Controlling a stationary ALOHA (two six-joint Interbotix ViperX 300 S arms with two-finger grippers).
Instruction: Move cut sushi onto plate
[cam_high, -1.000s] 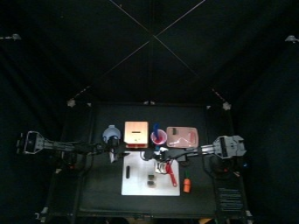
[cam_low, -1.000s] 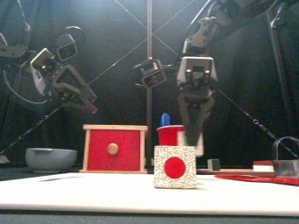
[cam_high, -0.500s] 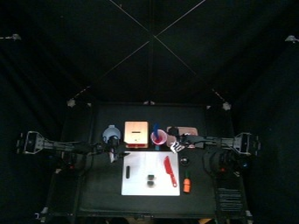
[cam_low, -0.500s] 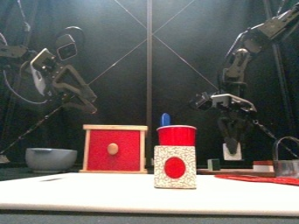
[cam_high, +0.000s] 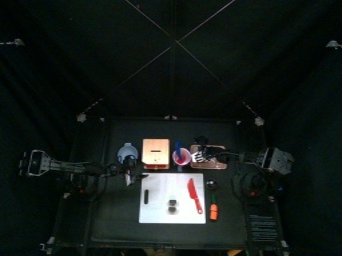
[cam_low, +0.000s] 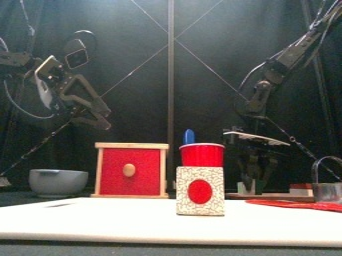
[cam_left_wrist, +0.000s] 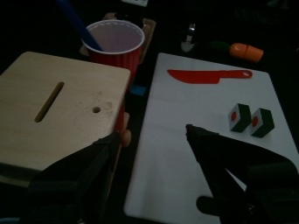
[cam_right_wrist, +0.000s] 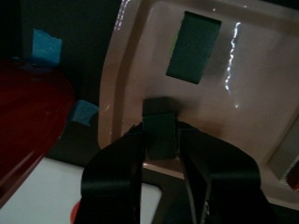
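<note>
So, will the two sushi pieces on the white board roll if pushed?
Probably not: the sushi pieces look blocky and sit flat. Being small, they are likely light, so they may slide on the smooth cutting board.

Dark sushi pieces (cam_left_wrist: 249, 121) on white board, pink plate (cam_right_wrist: 222, 96) apart

A red knife (cam_left_wrist: 208, 76) lies on the white cutting board (cam_left_wrist: 187, 149), beside a red cup (cam_left_wrist: 114, 40) and wooden box (cam_left_wrist: 52, 101)

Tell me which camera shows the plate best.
The right wrist view: the plate fills it, pale pink and glossy, rim clear, right pincer holding a sushi piece over it. The top view shows it small; the front and left wrist views don't clearly show it.
</note>
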